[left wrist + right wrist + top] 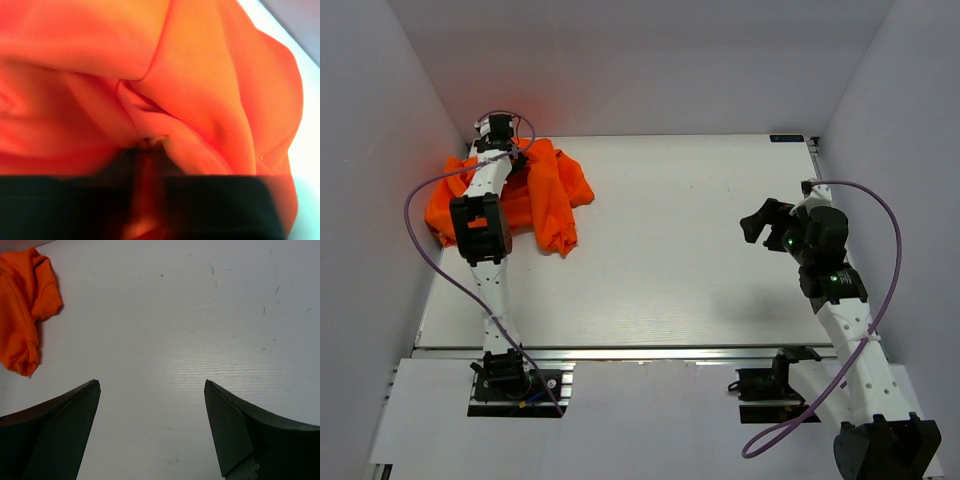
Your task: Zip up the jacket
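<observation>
Nearest to me, the right gripper [152, 385] hangs over the bare right side of the table [680, 250], its jaws spread wide with nothing between them, well apart from the cloth. Farther back, the left arm reaches out to the far left corner, where the jacket [545, 195] lies in a crumpled heap, sleeves and body folded over each other, one lobe trailing toward the middle of the table. The left gripper [142, 167] is down in that heap, its jaws partly open with a raised fold of orange cloth running between them; the close view is too blurred for me to tell whether the fold is actually pinched. I can't see the zipper anywhere, so I'd judge the job is at the spreading-out step. The worry is that the fold is an arbitrary one: lift there and the whole bundle may come up bunched, or twist further and bury the zipper inside. A shallow bite on soft cloth could also slip out partway, and a pull to the left could drag the jacket off the table edge it lies beside
</observation>
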Controlling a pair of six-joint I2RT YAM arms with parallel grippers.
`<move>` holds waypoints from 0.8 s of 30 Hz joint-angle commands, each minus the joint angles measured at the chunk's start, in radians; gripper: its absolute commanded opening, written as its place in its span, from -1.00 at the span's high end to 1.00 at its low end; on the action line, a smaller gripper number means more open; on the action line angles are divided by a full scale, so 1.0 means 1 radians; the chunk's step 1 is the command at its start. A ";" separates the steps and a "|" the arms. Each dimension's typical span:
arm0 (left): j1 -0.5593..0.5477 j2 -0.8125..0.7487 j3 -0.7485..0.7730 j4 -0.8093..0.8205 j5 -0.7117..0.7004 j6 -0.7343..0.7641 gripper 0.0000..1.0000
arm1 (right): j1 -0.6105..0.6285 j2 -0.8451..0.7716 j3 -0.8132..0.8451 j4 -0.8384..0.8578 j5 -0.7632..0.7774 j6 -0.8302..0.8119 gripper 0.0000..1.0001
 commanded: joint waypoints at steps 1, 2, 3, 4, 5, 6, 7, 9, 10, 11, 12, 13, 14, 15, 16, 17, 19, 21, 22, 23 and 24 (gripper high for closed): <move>-0.005 -0.033 0.054 0.052 0.073 -0.010 0.99 | -0.003 -0.021 -0.017 0.055 -0.020 0.015 -0.79; -0.005 -0.040 0.049 0.068 0.074 -0.013 1.00 | -0.003 -0.030 -0.018 0.055 -0.020 0.017 -0.79; -0.005 -0.068 0.016 0.087 0.086 -0.006 1.00 | -0.003 -0.036 -0.023 0.055 -0.017 0.020 -0.79; -0.007 -0.091 -0.006 0.127 0.117 -0.006 1.00 | -0.002 -0.041 -0.026 0.055 -0.013 0.020 -0.79; -0.007 -0.118 -0.036 0.152 0.141 -0.006 1.00 | -0.003 -0.056 -0.029 0.054 -0.009 0.023 -0.79; -0.007 -0.181 -0.103 0.181 0.164 -0.006 1.00 | -0.002 -0.061 -0.034 0.058 -0.009 0.023 -0.79; -0.007 -0.216 -0.139 0.240 0.187 -0.009 1.00 | -0.003 -0.067 -0.037 0.061 -0.009 0.024 -0.79; -0.013 -0.332 -0.234 0.322 0.276 -0.013 1.00 | -0.003 -0.078 -0.031 0.060 -0.012 0.023 -0.79; -0.018 -0.373 -0.256 0.345 0.301 -0.013 1.00 | -0.002 -0.079 -0.026 0.055 -0.015 0.021 -0.79; -0.034 -0.411 -0.294 0.365 0.345 -0.013 1.00 | -0.003 -0.078 -0.022 0.051 -0.018 0.017 -0.79; -0.045 -0.452 -0.311 0.385 0.370 -0.016 1.00 | -0.002 -0.078 -0.017 0.045 -0.020 0.017 -0.79; -0.059 -0.529 -0.323 0.413 0.393 -0.018 1.00 | -0.003 -0.078 -0.009 0.035 -0.023 0.014 -0.79; -0.076 -0.564 -0.333 0.422 0.451 -0.015 1.00 | -0.003 -0.078 -0.008 0.032 -0.030 0.010 -0.79; -0.138 -0.601 -0.349 0.431 0.473 -0.001 1.00 | -0.002 -0.079 -0.008 0.031 -0.035 0.013 -0.79; -0.169 -0.638 -0.357 0.437 0.488 0.014 1.00 | -0.002 -0.082 -0.009 0.032 -0.038 0.013 -0.79; -0.208 -0.710 -0.369 0.440 0.497 0.034 1.00 | -0.003 -0.084 -0.008 0.035 -0.046 0.017 -0.79; -0.339 -0.784 -0.447 0.466 0.491 0.068 1.00 | -0.002 -0.090 -0.009 0.037 -0.047 0.023 -0.79; -0.474 -0.900 -0.547 0.538 0.542 0.024 1.00 | -0.002 -0.096 -0.025 0.046 -0.030 0.047 -0.79; -0.514 -0.940 -0.692 0.578 0.569 -0.001 1.00 | -0.003 -0.101 -0.031 0.049 0.000 0.064 -0.79; -0.554 -1.021 -0.775 0.639 0.586 -0.028 1.00 | -0.002 -0.099 -0.041 0.051 0.020 0.076 -0.79; -0.624 -1.058 -0.858 0.729 0.584 -0.076 1.00 | -0.002 -0.098 -0.043 0.046 0.042 0.089 -0.79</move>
